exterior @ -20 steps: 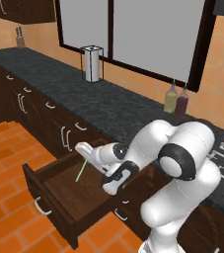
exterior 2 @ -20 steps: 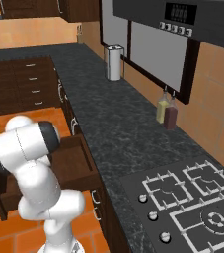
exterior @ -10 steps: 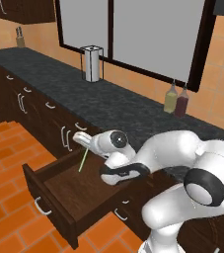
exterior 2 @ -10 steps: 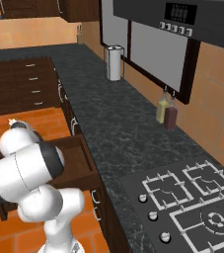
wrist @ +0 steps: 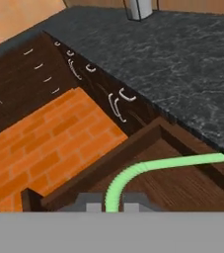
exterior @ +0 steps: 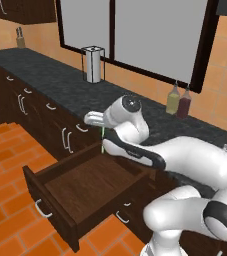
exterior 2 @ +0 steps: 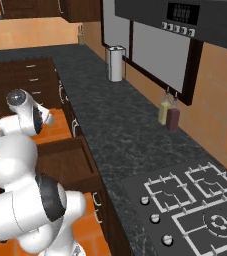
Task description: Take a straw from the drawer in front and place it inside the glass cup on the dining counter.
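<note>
Above the open dark-brown wooden drawer (exterior: pixel 80 192), the gripper (exterior: pixel 101 131) pinches the thin light-green straw (wrist: pixel 148 170), which could slip during a wide swing.

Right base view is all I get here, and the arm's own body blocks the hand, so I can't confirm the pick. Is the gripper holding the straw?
Observer: Yes. In the hand view the gripper is shut on the straw, whose green length rises from between the finger tips.
Operator: Is it out of the drawer?
Observer: In the left base view the straw hangs upright under the hand, above the back edge of the open drawer, touching nothing there.
Operator: Anything left in the drawer?
Observer: The left base view shows only its bare wooden floor.
</note>
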Motion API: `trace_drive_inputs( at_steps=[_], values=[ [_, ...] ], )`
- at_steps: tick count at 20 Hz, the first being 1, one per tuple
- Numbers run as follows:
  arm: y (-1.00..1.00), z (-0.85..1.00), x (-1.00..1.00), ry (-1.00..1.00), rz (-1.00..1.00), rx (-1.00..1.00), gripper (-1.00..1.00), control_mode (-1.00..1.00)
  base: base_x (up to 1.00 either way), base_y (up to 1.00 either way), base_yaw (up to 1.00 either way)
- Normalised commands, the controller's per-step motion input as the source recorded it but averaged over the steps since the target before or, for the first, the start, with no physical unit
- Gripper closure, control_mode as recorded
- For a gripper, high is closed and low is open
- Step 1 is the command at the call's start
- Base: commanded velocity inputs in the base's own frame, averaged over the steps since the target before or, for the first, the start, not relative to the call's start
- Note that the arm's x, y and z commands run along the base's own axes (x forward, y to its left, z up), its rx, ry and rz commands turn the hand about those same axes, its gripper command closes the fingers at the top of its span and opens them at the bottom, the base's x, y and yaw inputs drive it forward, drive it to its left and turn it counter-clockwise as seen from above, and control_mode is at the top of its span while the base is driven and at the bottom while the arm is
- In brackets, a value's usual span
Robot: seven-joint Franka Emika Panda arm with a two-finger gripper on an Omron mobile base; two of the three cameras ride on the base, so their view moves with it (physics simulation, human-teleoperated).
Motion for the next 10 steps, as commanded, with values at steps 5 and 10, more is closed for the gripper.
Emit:
trace_drive_inputs(
  at_steps=[5,10],
  values=[
    [-0.82,0.00,-0.34,0.03,0.14,-0.02,1.00,-1.00,0.00,0.00,0.00],
    [-0.46,-0.01,-0.15,0.01,0.05,-0.12,1.00,-1.00,0.00,0.00,0.00]
  ],
)
